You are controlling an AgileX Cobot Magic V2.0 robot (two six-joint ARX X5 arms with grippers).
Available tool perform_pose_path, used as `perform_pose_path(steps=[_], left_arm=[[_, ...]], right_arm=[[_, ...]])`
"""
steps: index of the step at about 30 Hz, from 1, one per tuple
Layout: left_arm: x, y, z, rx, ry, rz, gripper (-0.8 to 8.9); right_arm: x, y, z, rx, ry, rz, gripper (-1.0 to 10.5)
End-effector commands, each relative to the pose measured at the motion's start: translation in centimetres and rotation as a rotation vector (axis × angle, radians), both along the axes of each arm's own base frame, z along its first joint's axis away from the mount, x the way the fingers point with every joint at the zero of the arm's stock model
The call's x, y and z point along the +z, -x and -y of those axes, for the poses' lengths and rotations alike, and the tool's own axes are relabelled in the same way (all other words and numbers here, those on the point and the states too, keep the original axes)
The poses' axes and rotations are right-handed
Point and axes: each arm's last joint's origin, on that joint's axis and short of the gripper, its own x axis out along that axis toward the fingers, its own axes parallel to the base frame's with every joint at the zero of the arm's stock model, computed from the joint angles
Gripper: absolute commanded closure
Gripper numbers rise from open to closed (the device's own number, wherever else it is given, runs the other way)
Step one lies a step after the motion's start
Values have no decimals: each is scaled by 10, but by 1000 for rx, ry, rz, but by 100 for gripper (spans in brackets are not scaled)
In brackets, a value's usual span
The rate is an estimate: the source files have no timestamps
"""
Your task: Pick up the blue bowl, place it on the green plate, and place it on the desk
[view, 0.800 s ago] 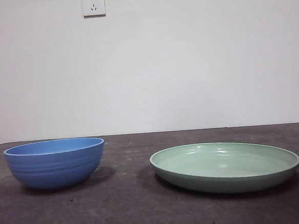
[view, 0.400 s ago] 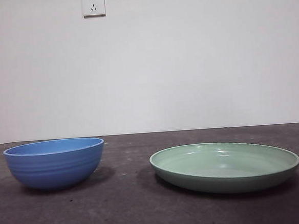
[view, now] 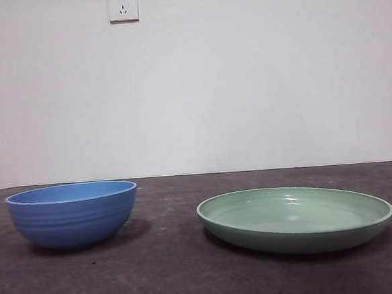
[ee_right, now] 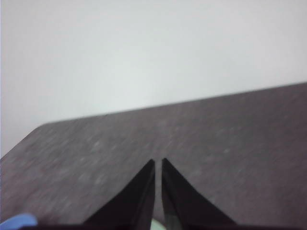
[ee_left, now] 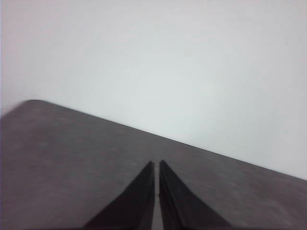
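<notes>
Well, both arms rise above the desk point(view: 178, 276): left gripper point(ee_left: 157, 165) and right gripper point(ee_right: 158, 163) each with 2 jaws together. The round ridged blue bowl point(view: 73, 213) sits apart from the shallow glossy mint-green plate point(view: 295, 217); its edge peeks beside the right gripper, likely nearer.

Bare table point(view: 170, 256) lies between the blue bowl point(view: 71, 214) and the green plate point(view: 295, 219). Nothing stands above either.
</notes>
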Motion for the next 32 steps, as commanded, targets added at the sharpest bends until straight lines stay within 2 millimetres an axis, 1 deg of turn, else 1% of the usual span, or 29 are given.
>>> perform_pose_path(steps=[1, 4, 6, 10, 14, 16, 19, 22, 28, 30, 32], left_arm=[[16, -9, 3, -87, -1, -7, 795], [23, -23, 5, -178, 5, -83, 795], [24, -32, 7, -233, 12, -143, 795], [22, -46, 11, -371, 24, -258, 794], [15, -54, 19, -509, 13, -366, 794], [8, -54, 24, -555, -4, -422, 793], [1, -48, 32, -621, -62, -485, 785], [0, -42, 39, -685, -129, -477, 785], [4, -33, 49, -762, -181, -431, 780], [5, -31, 52, -784, -200, -418, 733], [5, -30, 54, -802, -211, -411, 622]], right_arm=[[10, -6, -1, 39, 12, -56, 926], [15, -13, -2, 80, 23, -156, 926], [17, -17, -3, 105, 40, -215, 926], [21, -26, -7, 170, 94, -339, 926], [20, -32, -12, 220, 122, -456, 926], [19, -34, -14, 241, 120, -485, 926], [19, -32, -17, 266, 116, -491, 926], [20, -28, -19, 305, 105, -483, 926], [23, -21, -19, 318, 101, -462, 926], [24, -19, -19, 318, 102, -452, 926], [24, -19, -19, 318, 103, -447, 926]])
